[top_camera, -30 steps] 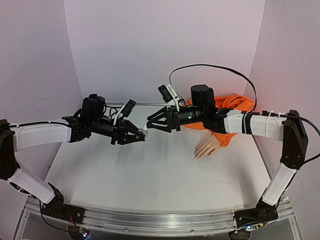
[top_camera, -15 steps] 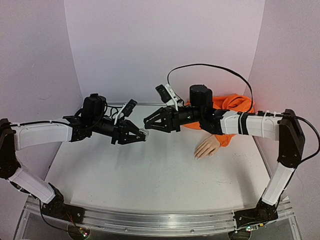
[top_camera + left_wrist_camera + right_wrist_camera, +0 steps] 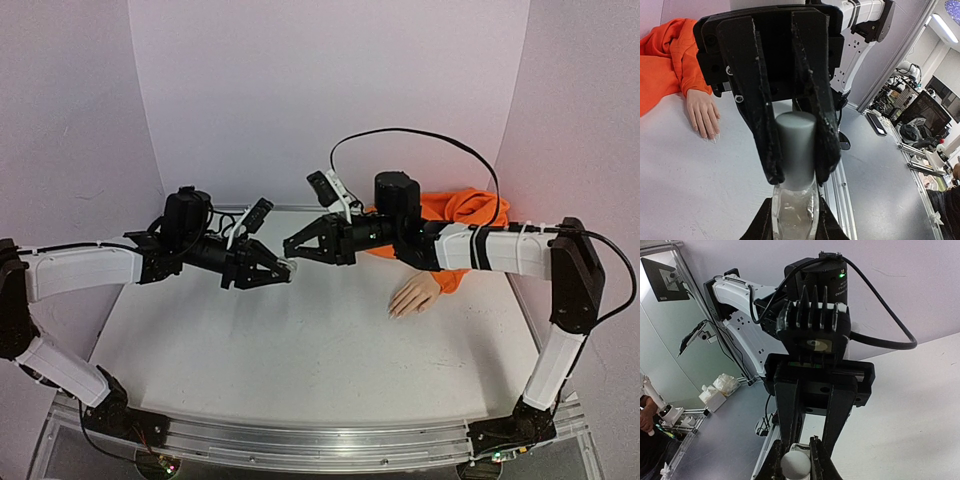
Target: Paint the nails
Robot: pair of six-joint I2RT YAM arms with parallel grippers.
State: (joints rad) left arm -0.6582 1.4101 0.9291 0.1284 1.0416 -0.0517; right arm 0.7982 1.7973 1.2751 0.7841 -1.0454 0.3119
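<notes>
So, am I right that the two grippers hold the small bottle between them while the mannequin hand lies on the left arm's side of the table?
Not quite: the mannequin hand lies on the right arm's side, as the top view shows. The left gripper and right gripper do hold the bottle between them.

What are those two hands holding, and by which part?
A small clear bottle: left hand clamps its clear body, right hand clamps its grey cap.
</notes>
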